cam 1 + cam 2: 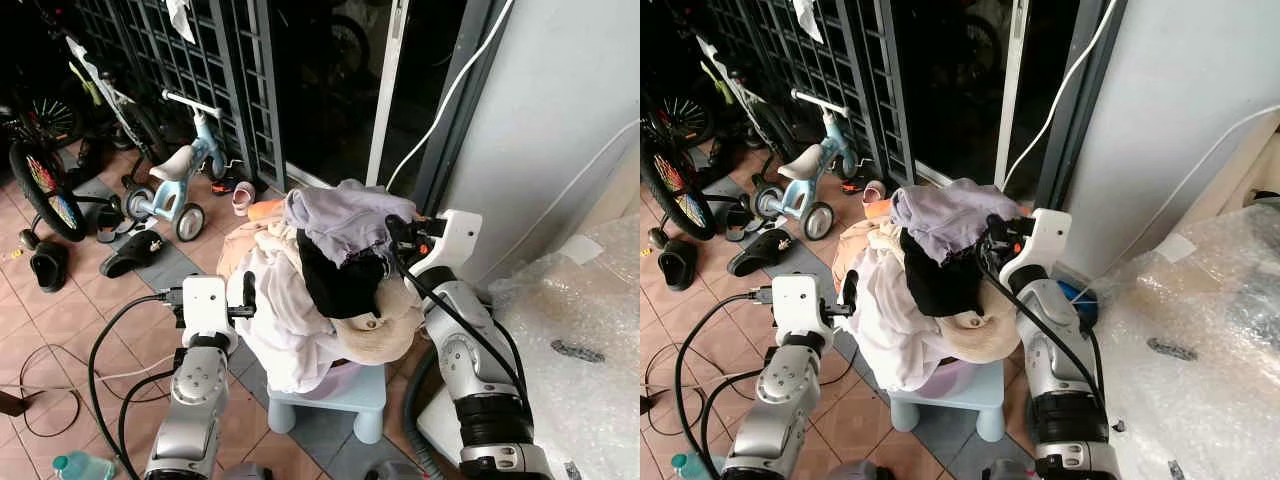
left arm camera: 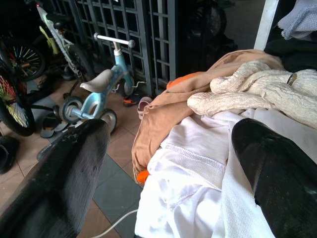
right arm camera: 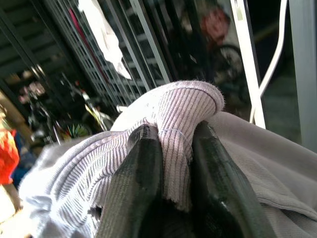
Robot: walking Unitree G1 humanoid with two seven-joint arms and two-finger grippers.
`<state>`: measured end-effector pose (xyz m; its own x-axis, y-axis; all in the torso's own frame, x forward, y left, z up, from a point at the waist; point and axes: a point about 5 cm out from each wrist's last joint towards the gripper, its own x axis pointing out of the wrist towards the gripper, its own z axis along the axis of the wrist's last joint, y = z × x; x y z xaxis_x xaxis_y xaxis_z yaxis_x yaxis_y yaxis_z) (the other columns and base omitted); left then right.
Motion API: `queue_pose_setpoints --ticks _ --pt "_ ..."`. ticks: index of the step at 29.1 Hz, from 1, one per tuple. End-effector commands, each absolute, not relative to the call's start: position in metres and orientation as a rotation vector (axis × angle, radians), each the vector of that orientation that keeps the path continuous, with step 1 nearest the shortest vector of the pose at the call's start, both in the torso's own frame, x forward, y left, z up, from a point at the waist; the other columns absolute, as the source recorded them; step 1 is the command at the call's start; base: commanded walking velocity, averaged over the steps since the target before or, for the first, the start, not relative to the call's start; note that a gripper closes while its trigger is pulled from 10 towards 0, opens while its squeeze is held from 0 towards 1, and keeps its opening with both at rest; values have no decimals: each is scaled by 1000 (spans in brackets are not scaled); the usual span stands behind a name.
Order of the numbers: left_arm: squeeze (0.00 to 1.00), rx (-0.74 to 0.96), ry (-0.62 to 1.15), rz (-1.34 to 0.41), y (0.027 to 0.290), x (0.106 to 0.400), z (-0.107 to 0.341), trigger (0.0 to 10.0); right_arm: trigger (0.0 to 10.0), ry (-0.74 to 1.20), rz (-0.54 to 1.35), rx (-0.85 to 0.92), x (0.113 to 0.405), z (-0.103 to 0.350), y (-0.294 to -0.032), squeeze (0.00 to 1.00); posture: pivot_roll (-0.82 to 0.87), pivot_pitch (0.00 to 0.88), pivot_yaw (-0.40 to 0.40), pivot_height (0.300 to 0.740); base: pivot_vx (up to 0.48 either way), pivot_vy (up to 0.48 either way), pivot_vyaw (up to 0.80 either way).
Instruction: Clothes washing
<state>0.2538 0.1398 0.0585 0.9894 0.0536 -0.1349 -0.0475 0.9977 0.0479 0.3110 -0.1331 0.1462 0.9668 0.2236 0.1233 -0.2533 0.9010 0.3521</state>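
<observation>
The pale purple ribbed garment [image 1: 340, 215] is lying on top of the heap of clothes [image 1: 300, 300] that is spilling over a basin on a small light-blue stool [image 1: 340, 400]. The right gripper [image 3: 168, 163] is pinching a fold of this garment between its two black fingers, which are nearly closed with only the cloth between them. The rest of the garment is trailing away from the fingers toward the robot's left, across a black garment [image 1: 335, 280] beneath it, so a lift looks likely to drag it off that way.

The left gripper [image 2: 168, 163] is hovering beside the heap's left flank, fingers spread wide and holding nothing, with a white shirt [image 2: 193, 183] between and just ahead of them. A child's tricycle [image 1: 180, 180] is standing well apart.
</observation>
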Motion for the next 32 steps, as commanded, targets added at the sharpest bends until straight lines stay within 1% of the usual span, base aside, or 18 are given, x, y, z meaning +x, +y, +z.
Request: queue_pose_setpoints --ticks 1,6,15,18,23,24,25,29,32 --pt "0 63 139 43 139 255 57 10000 0 -176 271 390 311 171 -137 0 -58 0 43 740 0 0 0" --pt "0 69 138 39 138 257 57 10000 0 -197 280 400 309 179 -140 0 -64 0 45 740 0 0 0" --pt "0 70 138 36 137 258 57 10000 0 -194 287 397 307 179 -140 0 -63 0 45 740 -247 0 0" --pt "0 74 135 46 139 260 58 10000 0 -164 303 369 305 172 -133 0 -54 0 41 740 -267 0 0" --pt "0 74 133 48 139 260 58 10000 0 -160 305 335 305 173 -134 0 -55 0 41 740 -288 0 0" --pt "0 75 132 46 139 261 58 10000 7843 -155 293 303 305 172 -136 0 -56 0 43 740 -259 0 0" --pt "0 75 132 46 139 261 58 10000 10000 -157 288 289 305 172 -137 0 -57 0 43 740 0 0 0" --pt "0 80 127 38 138 261 58 10000 10000 -148 271 267 307 171 -136 0 -59 0 47 740 0 0 0" --pt "0 80 122 35 137 263 59 10000 10000 -144 262 254 308 171 -135 0 -59 0 50 740 0 0 -667"
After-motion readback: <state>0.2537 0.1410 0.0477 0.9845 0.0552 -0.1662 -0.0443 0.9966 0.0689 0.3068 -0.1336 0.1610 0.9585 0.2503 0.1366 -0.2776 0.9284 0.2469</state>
